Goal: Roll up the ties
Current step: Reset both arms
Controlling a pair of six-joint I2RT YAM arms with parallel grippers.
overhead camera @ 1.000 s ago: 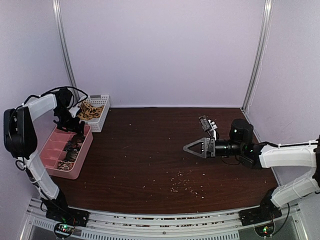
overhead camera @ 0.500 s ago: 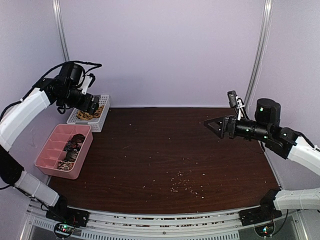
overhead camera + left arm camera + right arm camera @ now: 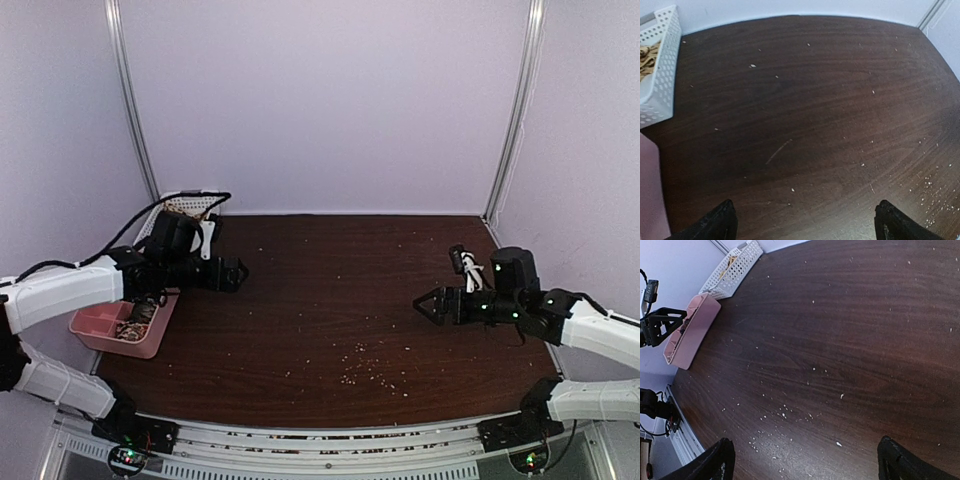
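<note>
Tan patterned ties (image 3: pixel 184 207) lie in a white basket (image 3: pixel 207 203) at the back left, partly hidden by my left arm; they show at the left edge of the left wrist view (image 3: pixel 646 54). Dark rolled ties (image 3: pixel 134 322) sit in a pink tray (image 3: pixel 96 322). My left gripper (image 3: pixel 230 272) is open and empty, well above bare table right of the tray; its fingertips (image 3: pixel 722 222) stand wide apart. My right gripper (image 3: pixel 426 303) is open and empty over the right half of the table, pointing left.
Pale crumbs (image 3: pixel 365 366) are scattered on the dark wooden table (image 3: pixel 320 270) near the front middle. The right wrist view shows the basket (image 3: pixel 732 267) and the pink tray (image 3: pixel 690 327) far off. Walls close the back and sides.
My left arm has swung right from above the basket to over the table right of the pink tray. My right arm has dropped lower and drawn slightly back. Both grippers stay empty.
</note>
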